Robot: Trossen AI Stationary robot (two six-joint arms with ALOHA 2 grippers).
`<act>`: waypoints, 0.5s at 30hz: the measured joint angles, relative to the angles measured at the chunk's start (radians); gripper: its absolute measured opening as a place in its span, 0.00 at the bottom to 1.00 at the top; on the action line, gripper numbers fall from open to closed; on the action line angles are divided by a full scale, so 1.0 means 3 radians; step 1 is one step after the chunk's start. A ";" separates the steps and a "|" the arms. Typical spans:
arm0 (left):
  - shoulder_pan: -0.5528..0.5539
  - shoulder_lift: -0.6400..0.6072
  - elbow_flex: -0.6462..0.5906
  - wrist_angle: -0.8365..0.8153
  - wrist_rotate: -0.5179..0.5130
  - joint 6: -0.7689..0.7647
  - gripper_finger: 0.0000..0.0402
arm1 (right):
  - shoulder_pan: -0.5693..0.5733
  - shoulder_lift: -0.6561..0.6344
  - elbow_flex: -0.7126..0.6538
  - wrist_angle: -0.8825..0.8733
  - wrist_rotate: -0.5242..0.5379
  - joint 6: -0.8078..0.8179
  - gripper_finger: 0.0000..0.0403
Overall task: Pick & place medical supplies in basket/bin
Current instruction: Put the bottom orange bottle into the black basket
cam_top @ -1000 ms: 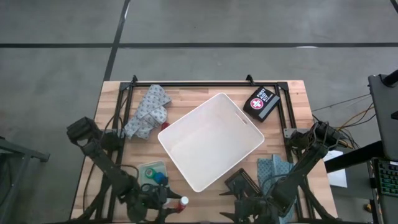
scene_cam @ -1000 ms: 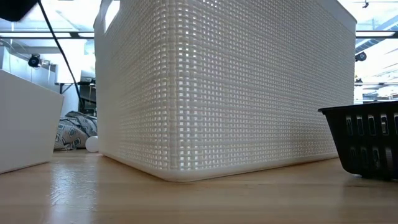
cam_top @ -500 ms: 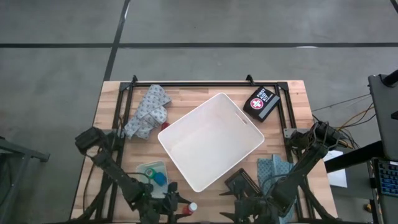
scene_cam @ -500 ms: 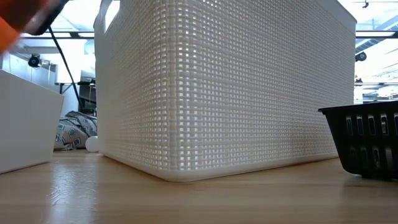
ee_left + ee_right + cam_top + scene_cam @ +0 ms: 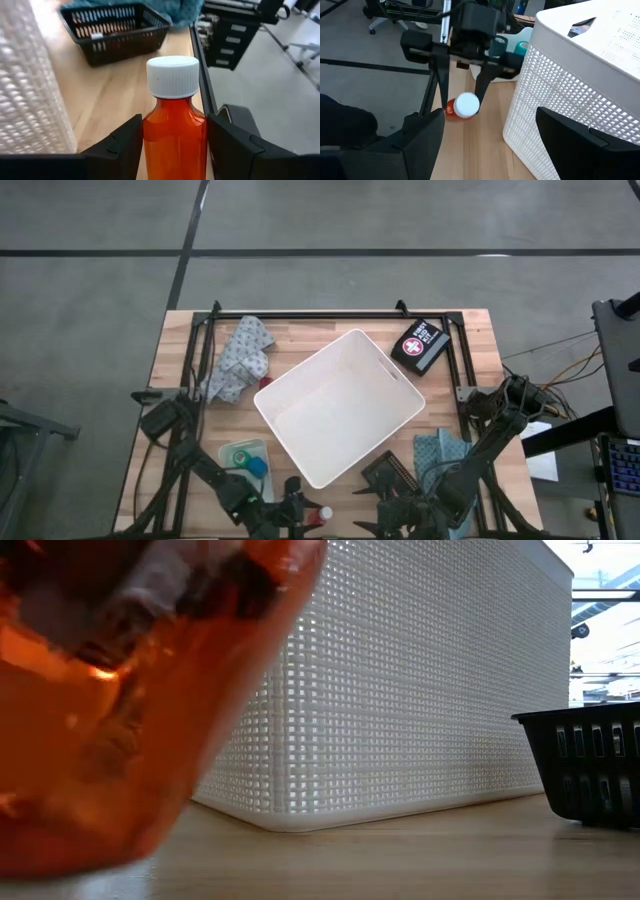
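Note:
An orange bottle (image 5: 175, 140) with a white cap (image 5: 172, 75) is in my left gripper (image 5: 175, 125), which is shut on it at the table's near edge (image 5: 300, 515). The bottle lies level, with its cap (image 5: 324, 515) toward the table's right, and fills the near left of the low view (image 5: 120, 710). The large white bin (image 5: 340, 405) stands slantwise mid-table, just beyond the bottle. My right gripper (image 5: 490, 117) is open and empty at the near right (image 5: 390, 515), facing the bottle (image 5: 462, 106). My left gripper pinches the bottle's orange body (image 5: 150, 145) between its two fingers (image 5: 120, 145), below the white cap. The fingers come level from the table's left and lie along the bottle. The bottle is held level, low over the near edge; whether it touches the wood I cannot tell.
A small translucent tray (image 5: 232, 452) with teal items sits at the near left. A patterned cloth (image 5: 235, 360) lies at the far left and a dark first-aid case (image 5: 420, 345) at the far right. A black slotted basket (image 5: 390, 472) and a blue cloth (image 5: 440, 450) are at the near right.
My left gripper has carried the orange bottle along the near edge toward the table's right, staying shut on it. The bottle has come close in front of the low camera and now covers that view's left part.

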 joint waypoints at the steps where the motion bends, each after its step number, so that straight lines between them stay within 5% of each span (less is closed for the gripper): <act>1: 0.0023 0.0002 -0.0004 -0.0003 0.0066 -0.0012 0.50 | -0.0001 0.0000 0.0000 -0.0003 0.0000 0.0000 0.77; 15: 0.0286 0.0002 -0.0008 -0.0141 0.0693 -0.0249 0.50 | -0.0001 0.0000 0.0000 -0.0003 0.0000 0.0000 0.77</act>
